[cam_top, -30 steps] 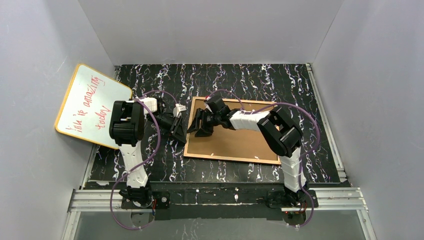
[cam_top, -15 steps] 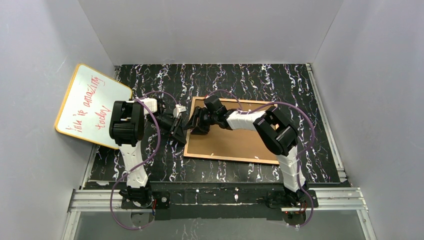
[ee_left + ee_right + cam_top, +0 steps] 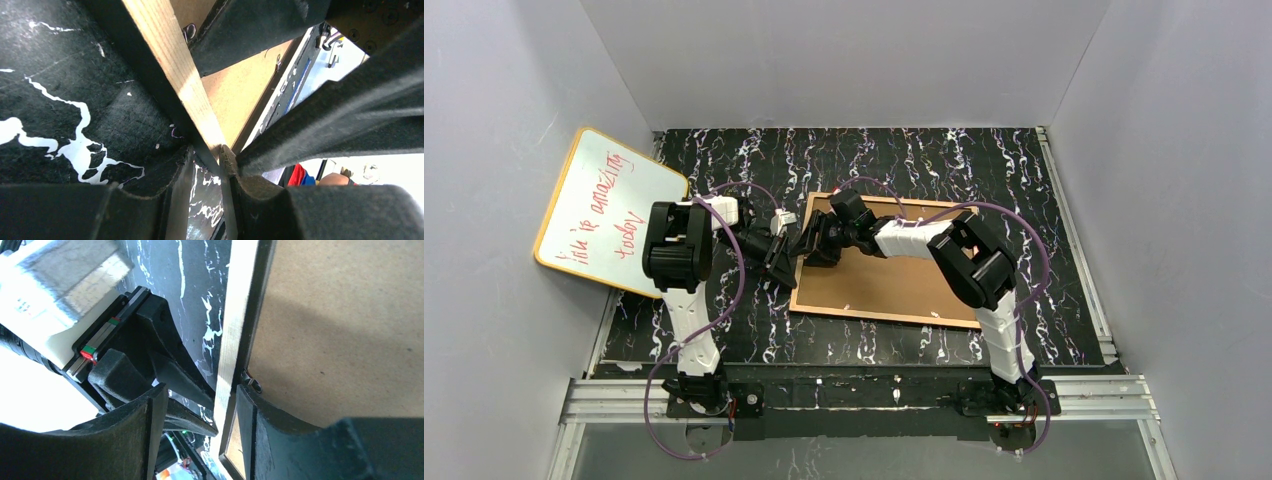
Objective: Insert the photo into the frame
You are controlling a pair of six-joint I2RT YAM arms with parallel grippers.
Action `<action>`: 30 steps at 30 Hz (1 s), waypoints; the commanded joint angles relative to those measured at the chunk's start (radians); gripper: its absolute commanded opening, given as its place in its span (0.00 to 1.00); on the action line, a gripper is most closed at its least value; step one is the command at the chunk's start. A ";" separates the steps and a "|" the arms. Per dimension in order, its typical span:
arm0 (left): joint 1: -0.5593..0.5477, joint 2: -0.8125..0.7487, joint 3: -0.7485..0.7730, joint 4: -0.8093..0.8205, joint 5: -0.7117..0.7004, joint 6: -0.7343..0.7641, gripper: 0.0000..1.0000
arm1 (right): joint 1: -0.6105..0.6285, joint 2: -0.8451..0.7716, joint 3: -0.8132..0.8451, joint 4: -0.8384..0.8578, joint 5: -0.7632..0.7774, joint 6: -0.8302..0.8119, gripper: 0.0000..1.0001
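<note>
The frame [image 3: 884,316] lies back-up, my left gripper [image 3: 207,157] at its rail, right gripper [image 3: 200,395] spread astride; backing board [image 3: 340,315] probably comes out next.

The frame [image 3: 233,335] lies back-up, its tan wooden rail running from the top edge down between the two black fingers of the right gripper [image 3: 200,395], which stand apart. One finger sits over the brown backing board [image 3: 345,325], just below a small metal clip [image 3: 253,385]. The other hangs outside the rail, above the black, white-veined table [image 3: 195,275]. From the left, the white-bodied left gripper [image 3: 214,415] reaches in, its fingertips at the rail's outer edge.
</note>
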 commanded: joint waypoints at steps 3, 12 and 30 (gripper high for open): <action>0.011 -0.052 0.045 -0.093 -0.005 0.076 0.26 | -0.011 -0.145 -0.054 0.013 -0.019 -0.258 0.67; 0.057 -0.105 0.155 -0.246 -0.027 0.167 0.48 | -0.001 -0.499 -0.306 -0.296 0.051 -0.778 0.66; 0.067 -0.283 0.145 -0.330 -0.145 0.208 0.57 | 0.171 -0.579 -0.373 -0.470 0.243 -1.090 0.64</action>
